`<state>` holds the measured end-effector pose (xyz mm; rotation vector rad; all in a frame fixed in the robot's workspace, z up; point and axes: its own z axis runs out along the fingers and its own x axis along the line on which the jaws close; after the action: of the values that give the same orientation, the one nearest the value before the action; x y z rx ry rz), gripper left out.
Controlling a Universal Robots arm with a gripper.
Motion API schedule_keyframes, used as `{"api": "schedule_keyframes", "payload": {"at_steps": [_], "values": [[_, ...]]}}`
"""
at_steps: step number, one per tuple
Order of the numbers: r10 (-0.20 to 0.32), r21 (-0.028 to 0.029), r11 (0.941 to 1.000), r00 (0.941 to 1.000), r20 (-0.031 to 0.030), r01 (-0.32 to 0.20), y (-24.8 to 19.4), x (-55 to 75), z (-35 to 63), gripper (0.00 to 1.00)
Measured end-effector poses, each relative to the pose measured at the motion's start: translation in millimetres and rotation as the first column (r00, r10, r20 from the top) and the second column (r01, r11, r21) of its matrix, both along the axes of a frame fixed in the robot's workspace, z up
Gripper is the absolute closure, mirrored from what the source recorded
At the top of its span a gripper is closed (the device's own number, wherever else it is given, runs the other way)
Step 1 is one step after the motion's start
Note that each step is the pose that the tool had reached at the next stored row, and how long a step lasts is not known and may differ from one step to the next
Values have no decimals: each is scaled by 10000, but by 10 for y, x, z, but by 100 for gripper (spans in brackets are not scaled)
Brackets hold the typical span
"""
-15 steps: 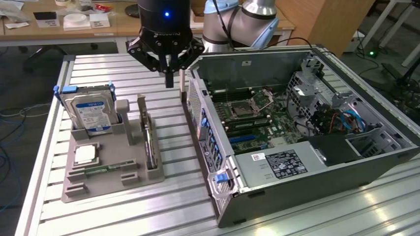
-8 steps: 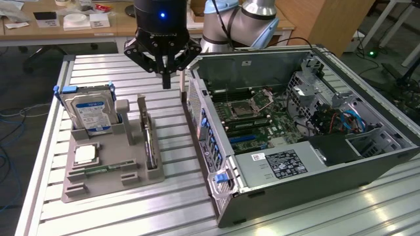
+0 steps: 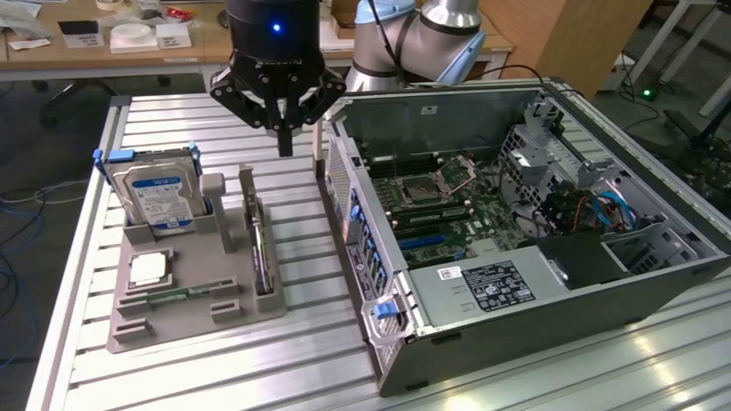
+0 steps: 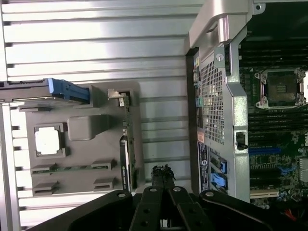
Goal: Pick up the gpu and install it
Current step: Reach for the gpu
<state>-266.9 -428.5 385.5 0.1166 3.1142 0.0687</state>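
I see my end effector (image 3: 283, 144) clenched with its fingertips pressed together, grasping nothing. It hangs above the table (image 3: 228, 368), off the grey holder (image 3: 183, 318), over the gap between that holder and the open computer case (image 3: 537, 334). The gpu (image 3: 260, 250) stands on edge in the long slot on the holder's case-facing side, apart from the fingertips. At the holder's end nearest the end effector, a hard drive (image 3: 154, 193) with a blue-white label stands upright. A processor (image 3: 151, 270) lies flat near the holder's middle, and a memory stick (image 3: 183, 295) sits in a groove just past it. Beyond the holder, inside the case, the motherboard (image 3: 451, 205) lies exposed.
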Motion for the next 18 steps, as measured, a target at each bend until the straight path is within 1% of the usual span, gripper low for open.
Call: {"api": "schedule_keyframes", "payload": {"at_steps": [18], "values": [[0,1,10000,10000,0,0,-41,-107,-4,89]]}}
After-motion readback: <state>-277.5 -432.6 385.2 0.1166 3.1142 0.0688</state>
